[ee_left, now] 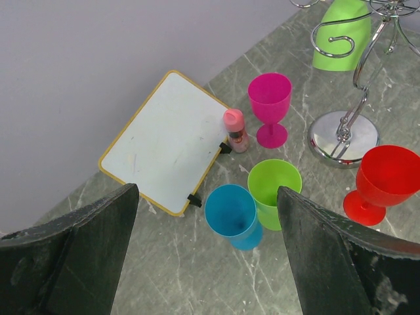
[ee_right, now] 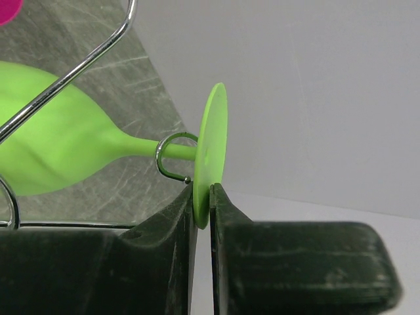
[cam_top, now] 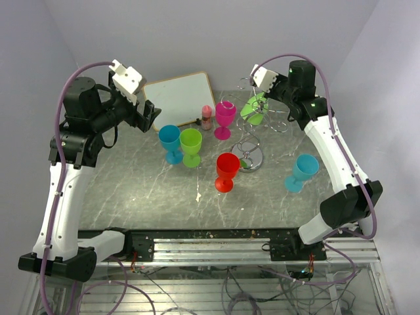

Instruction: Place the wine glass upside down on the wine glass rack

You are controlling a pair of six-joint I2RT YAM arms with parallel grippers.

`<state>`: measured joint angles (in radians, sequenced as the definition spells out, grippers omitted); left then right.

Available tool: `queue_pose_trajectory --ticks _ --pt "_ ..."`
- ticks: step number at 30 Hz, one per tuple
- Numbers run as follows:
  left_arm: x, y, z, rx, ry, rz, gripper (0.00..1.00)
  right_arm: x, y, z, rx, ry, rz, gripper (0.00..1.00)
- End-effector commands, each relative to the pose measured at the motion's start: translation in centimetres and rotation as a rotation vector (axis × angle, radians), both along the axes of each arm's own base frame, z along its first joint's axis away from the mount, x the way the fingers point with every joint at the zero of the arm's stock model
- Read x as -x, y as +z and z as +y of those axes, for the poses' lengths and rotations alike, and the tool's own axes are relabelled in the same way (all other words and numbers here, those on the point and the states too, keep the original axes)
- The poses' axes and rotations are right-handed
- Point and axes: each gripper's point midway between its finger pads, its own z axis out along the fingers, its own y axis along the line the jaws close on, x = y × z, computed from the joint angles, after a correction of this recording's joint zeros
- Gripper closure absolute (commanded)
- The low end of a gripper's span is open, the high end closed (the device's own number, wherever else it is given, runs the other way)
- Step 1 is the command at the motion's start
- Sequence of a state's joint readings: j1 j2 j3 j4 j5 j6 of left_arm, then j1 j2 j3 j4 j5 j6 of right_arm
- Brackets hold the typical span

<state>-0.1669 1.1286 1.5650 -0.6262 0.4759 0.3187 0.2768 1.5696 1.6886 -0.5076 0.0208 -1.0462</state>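
Toward the far edge of the desk, right of its middle, the overhead view is showing the right gripper [cam_top: 265, 94] reaching in from the right edge, its arm rising high and bending forward, carrying the lime wine glass [cam_top: 253, 108] tilted among the curled arms of the wine glass rack [cam_top: 249, 158], seemingly so the bowl can hang downward; the left gripper [cam_top: 149, 115] is hovering by the far left corner, beside the whiteboard [cam_top: 178, 98], out of the way. From the left wrist, its jaws are standing wide apart and gripping nothing, looking down over the blue glass [ee_left: 230, 211] and red glass [ee_left: 387, 174]. From the right wrist, the jaws are clamping on the edge of the round foot [ee_right: 210, 147], while the stem [ee_right: 141, 147] is passing through a wire loop [ee_right: 169, 159], so the glass is probably almost seated, though not yet released
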Motion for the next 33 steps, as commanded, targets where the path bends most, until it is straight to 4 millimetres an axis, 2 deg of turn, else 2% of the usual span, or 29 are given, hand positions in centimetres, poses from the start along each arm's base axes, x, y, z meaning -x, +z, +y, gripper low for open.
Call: queue_pose_trajectory --ticks 1,33 --pt "0.6 0.4 0.0 -0.005 -0.02 -0.022 0.03 1.3 1.2 0.6 -0.045 0.025 0.0 0.88" --pt "1.0 0.4 0.2 -0.015 -0.016 -0.033 0.03 2.6 2.7 0.7 -0.066 0.046 -0.021 0.8"
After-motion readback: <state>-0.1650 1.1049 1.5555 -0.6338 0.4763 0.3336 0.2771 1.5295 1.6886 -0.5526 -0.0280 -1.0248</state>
